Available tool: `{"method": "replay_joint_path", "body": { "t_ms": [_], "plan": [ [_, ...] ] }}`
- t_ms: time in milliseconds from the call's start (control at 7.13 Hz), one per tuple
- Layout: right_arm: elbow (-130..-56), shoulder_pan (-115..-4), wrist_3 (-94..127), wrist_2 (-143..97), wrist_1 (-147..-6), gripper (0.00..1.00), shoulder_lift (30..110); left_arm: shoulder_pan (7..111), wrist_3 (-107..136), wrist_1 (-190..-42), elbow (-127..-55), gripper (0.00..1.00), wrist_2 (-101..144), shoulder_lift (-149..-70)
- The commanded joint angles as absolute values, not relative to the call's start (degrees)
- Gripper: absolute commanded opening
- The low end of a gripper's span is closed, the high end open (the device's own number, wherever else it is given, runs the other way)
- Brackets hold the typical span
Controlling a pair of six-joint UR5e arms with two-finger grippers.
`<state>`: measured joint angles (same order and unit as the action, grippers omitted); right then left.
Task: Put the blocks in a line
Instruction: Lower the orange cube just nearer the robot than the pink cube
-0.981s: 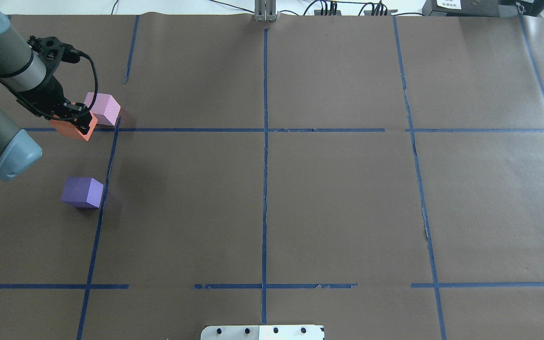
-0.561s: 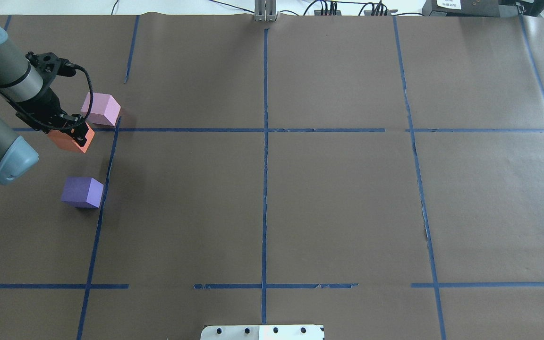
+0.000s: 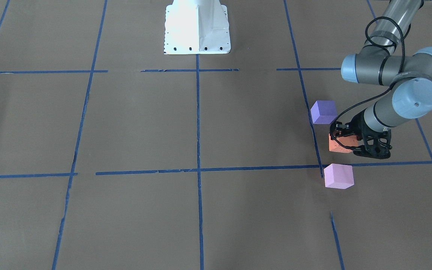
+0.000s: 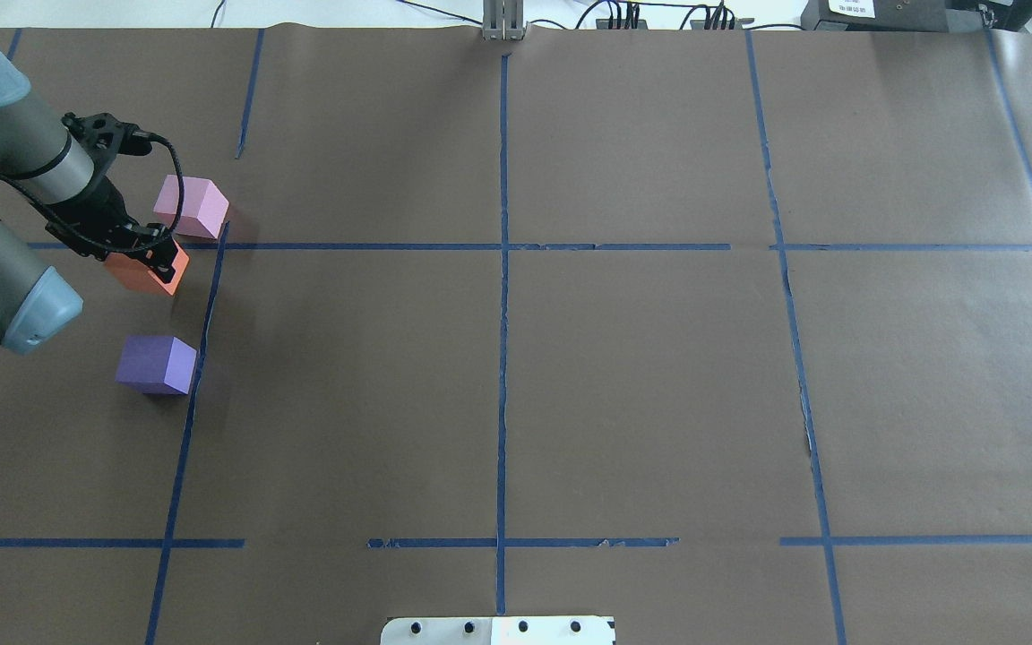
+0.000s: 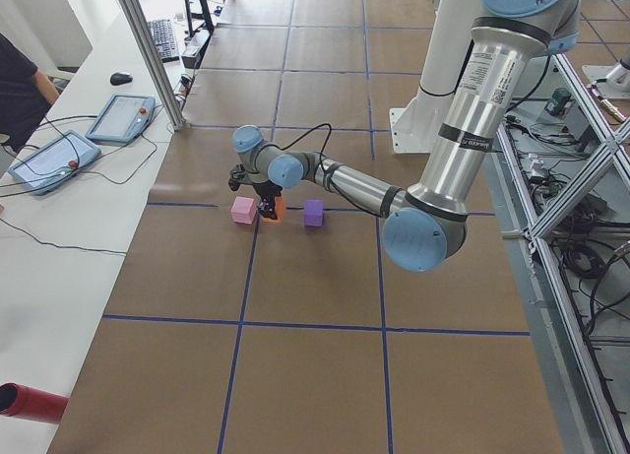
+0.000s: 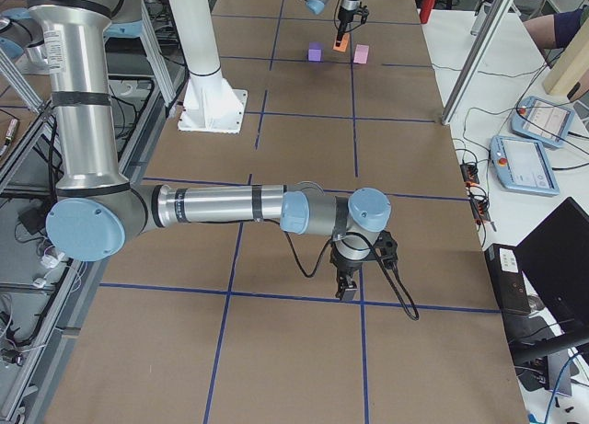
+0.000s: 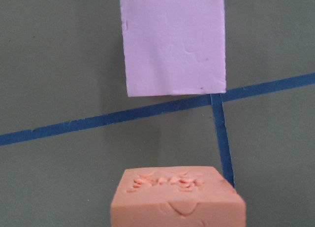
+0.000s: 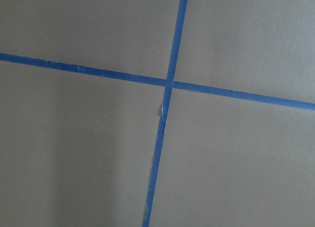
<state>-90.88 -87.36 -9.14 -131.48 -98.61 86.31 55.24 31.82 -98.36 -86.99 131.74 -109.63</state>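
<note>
My left gripper (image 4: 154,257) is shut on the orange block (image 4: 147,271), which it holds low over the table between the other two blocks. The dented face of the orange block shows at the bottom of the left wrist view (image 7: 177,200). The pale pink block (image 4: 192,208) sits just beyond it, across a blue tape line, and also shows in the left wrist view (image 7: 173,44). The violet-blue block (image 4: 156,365) sits on the table nearer the robot. In the front-facing view they run violet (image 3: 323,112), orange (image 3: 340,145), pink (image 3: 338,176). My right gripper (image 6: 347,291) hangs low over bare table far away; I cannot tell its state.
Brown paper with a grid of blue tape lines (image 4: 502,296) covers the table. The robot's white base plate (image 3: 196,26) stands at mid table edge. Tablets and cables (image 5: 59,159) lie on the white bench beyond the table's far edge.
My left gripper has carried the orange block away from the pink block, toward the violet one, then slightly right. The pink and violet blocks have not moved.
</note>
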Motion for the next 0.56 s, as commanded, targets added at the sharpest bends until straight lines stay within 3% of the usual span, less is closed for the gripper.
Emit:
{"method": "replay_joint_path", "body": {
  "t_ms": [0, 421],
  "plan": [
    [-90.9, -87.4, -9.1, -131.5, -98.6, 1.0, 86.3, 53.8, 34.0, -100.3, -85.4, 0.0, 131.7, -109.8],
    [-90.9, -87.4, -9.1, -131.5, -98.6, 1.0, 86.3, 53.2, 37.3, -101.7, -85.3, 0.0, 131.8, -109.8]
  ]
}}
